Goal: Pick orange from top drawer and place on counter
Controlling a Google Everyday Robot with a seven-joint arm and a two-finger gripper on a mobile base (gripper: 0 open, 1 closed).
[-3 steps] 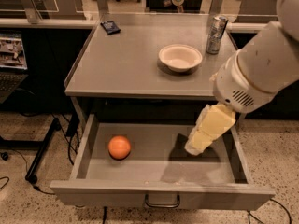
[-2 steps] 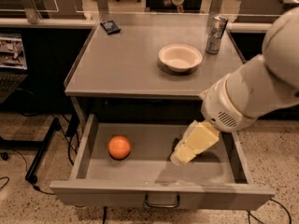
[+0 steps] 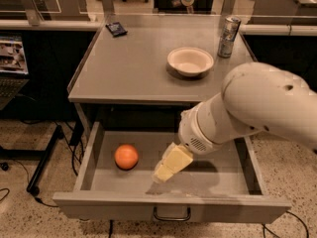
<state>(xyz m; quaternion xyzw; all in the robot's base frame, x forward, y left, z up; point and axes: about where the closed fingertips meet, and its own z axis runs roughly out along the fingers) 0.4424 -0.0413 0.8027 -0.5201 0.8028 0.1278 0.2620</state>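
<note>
The orange (image 3: pixel 126 156) lies on the floor of the open top drawer (image 3: pixel 168 206), in its left half. My gripper (image 3: pixel 162 173) hangs inside the drawer near its middle, a short way right of the orange and apart from it. The counter (image 3: pixel 133 63) is the grey top of the cabinet above the drawer. My white arm comes in from the right and covers part of the drawer's right half.
On the counter stand a white bowl (image 3: pixel 190 61) at the right, a silver can (image 3: pixel 228 36) at the back right and a small dark packet (image 3: pixel 116 29) at the back left. The drawer front has a metal loop handle (image 3: pixel 171 215). Cables lie on the floor at the left.
My gripper has moved left and lower inside the drawer, closer to the orange. The orange has not moved.
</note>
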